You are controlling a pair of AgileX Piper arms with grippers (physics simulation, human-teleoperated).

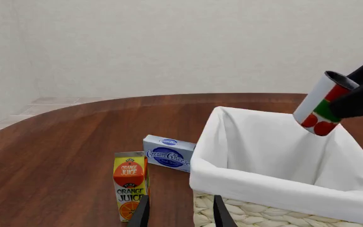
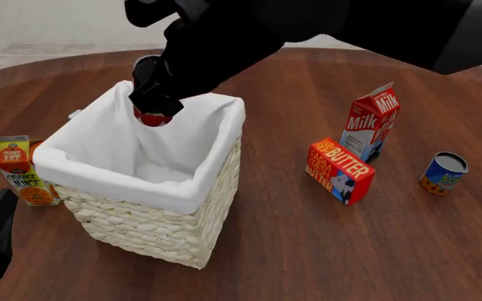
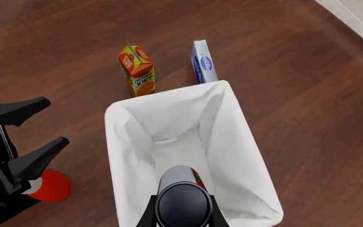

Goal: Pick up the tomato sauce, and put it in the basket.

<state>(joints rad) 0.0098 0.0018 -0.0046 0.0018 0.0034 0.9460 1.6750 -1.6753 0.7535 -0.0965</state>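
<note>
A: Right claw [image 3: 181,210] first. It pinches the sauce can [image 1: 323,105], a finger down each side of it. The can hangs tilted, metal top up and away, over the opening of the basket [image 2: 199,188], above the lining and touching nothing.

B: So the pick is done?

A: By my reading, yes. The can is lifted and carried over the opening. What is left is lowering or dropping it inside and letting go.

B: Anything in the basket?

A: Nothing shows. The right wrist view looks straight down past the can onto bare white cloth at the bottom. The can is over it, not in it.

B: Left claw?

A: Left claw [image 3: 33,137] sits low by the basket's near left corner, at about 7 o'clock from the basket in the front view. Fingers spread, holding nothing.

B: The rest of the table?

A: From the basket in the front view: juice carton [image 2: 23,172] at 9 o'clock, upright, just beside the wall. Cream cheese box [image 1: 168,152] behind that, near the far left corner. Butter box [image 2: 340,170] at 3 o'clock, milk carton [image 2: 373,120] past it, blue can [image 2: 444,174] farthest right. All are well apart from the opening.
</note>
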